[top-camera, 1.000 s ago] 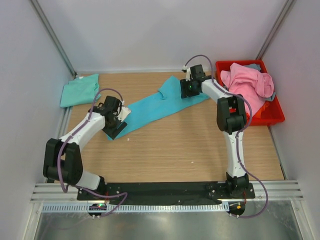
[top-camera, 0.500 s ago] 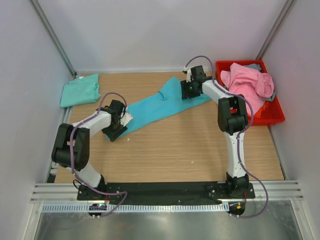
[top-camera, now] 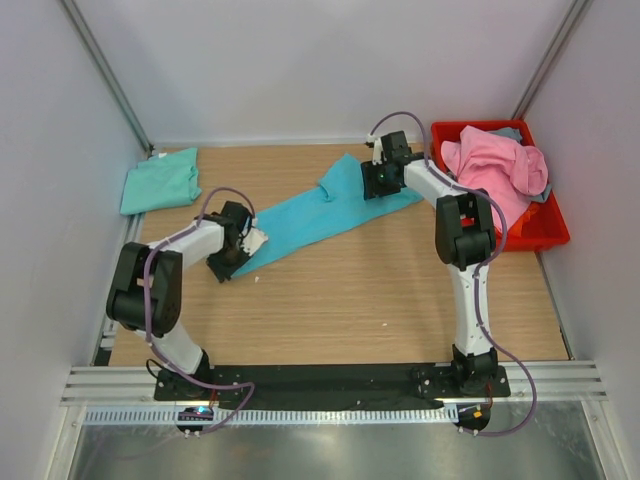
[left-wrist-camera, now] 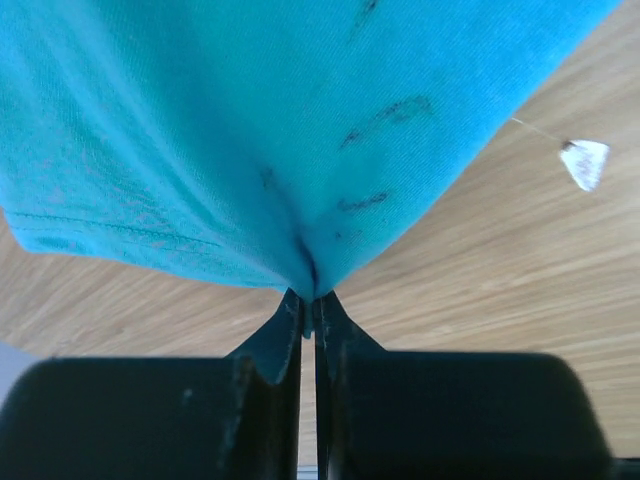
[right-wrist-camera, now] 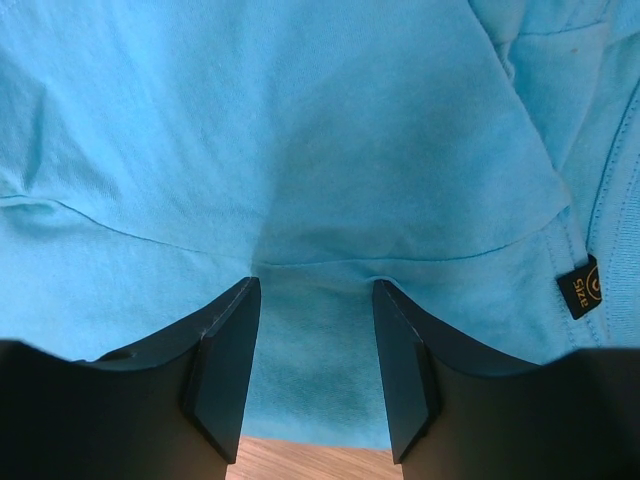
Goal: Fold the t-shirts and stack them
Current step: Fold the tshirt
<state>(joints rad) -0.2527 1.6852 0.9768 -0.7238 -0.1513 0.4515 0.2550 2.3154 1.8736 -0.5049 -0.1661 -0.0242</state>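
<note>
The turquoise-blue t-shirt [top-camera: 310, 215] lies stretched in a long diagonal band across the table. My left gripper [top-camera: 238, 250] is at its lower-left end. In the left wrist view that gripper [left-wrist-camera: 308, 296] is shut on a pinch of the turquoise hem [left-wrist-camera: 250, 140]. My right gripper [top-camera: 380, 183] is over the shirt's upper-right end. Its fingers [right-wrist-camera: 225, 350] stand open and press down on flat turquoise cloth [right-wrist-camera: 300, 130], with nothing clamped between them. A folded mint-green t-shirt [top-camera: 160, 180] lies at the back left. A pink t-shirt [top-camera: 495, 170] is heaped in the bin over a grey-blue one [top-camera: 510, 131].
The red plastic bin [top-camera: 548, 232] stands at the back right against the wall. A small white tag [left-wrist-camera: 585, 163] on a thread lies on the wood by the shirt's lower end. White walls close in the table on three sides.
My left gripper came down on the shirt's lower-left end and closed on the hem. The left elbow swung inward. The right arm has not moved.
</note>
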